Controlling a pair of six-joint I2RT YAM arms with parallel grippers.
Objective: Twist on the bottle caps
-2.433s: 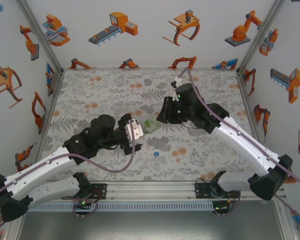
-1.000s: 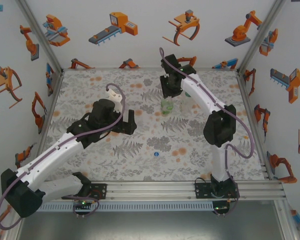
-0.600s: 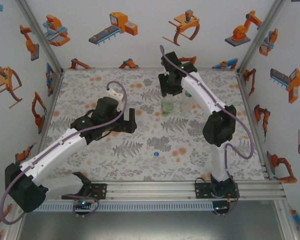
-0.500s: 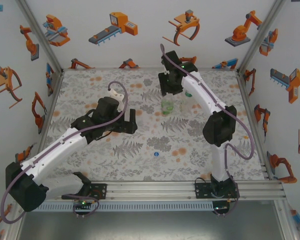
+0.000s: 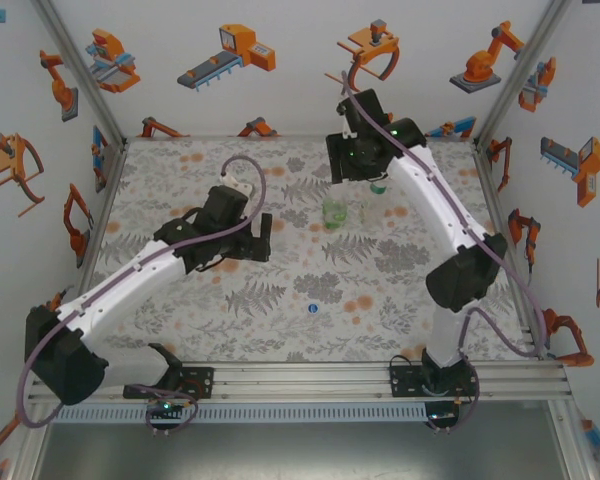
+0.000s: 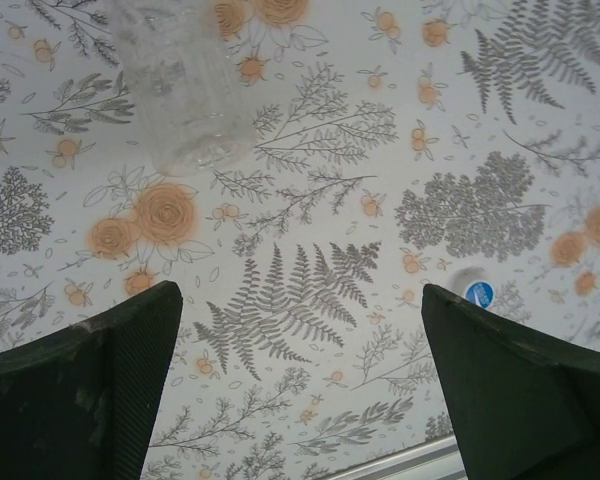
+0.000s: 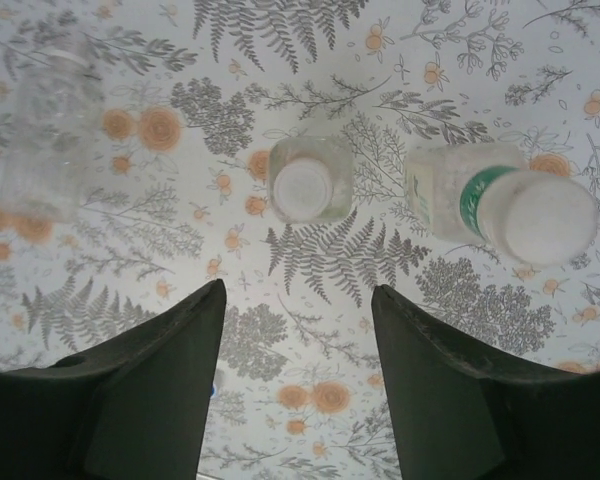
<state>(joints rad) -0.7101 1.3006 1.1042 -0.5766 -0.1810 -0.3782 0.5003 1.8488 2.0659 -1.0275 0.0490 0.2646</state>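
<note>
Bottle caps, running left to right. The left gripper (image 6: 300,295) hangs over the fern-and-flower patterned mat (image 5: 180,170) with its jaws spread wide and nothing in them. The one loose cap I can spot is a small round blue plastic screw cap (image 6: 477,292). It lies flat on the mat near one finger of that gripper, well apart from the bottles.

At the far left, from the right wrist, there's a clear ribbed plastic bottle (image 7: 45,130), too blurry to say if it's capped. Next is a green-tinted plastic bottle (image 7: 338,160) standing upright with a white plastic cap (image 7: 302,187) on it. Last is a clear plastic bottle with a green label band (image 7: 435,190), white-topped too. The right gripper (image 7: 298,292) sits above them, jaws partly apart, holding nothing.

My guess is the blue cap is next. Pinch it by the rim and keep it level, and have the other arm hold the bottle low on the body without crushing it. Seat the cap square on the threads, then twist. Cross-threading is the risk.
</note>
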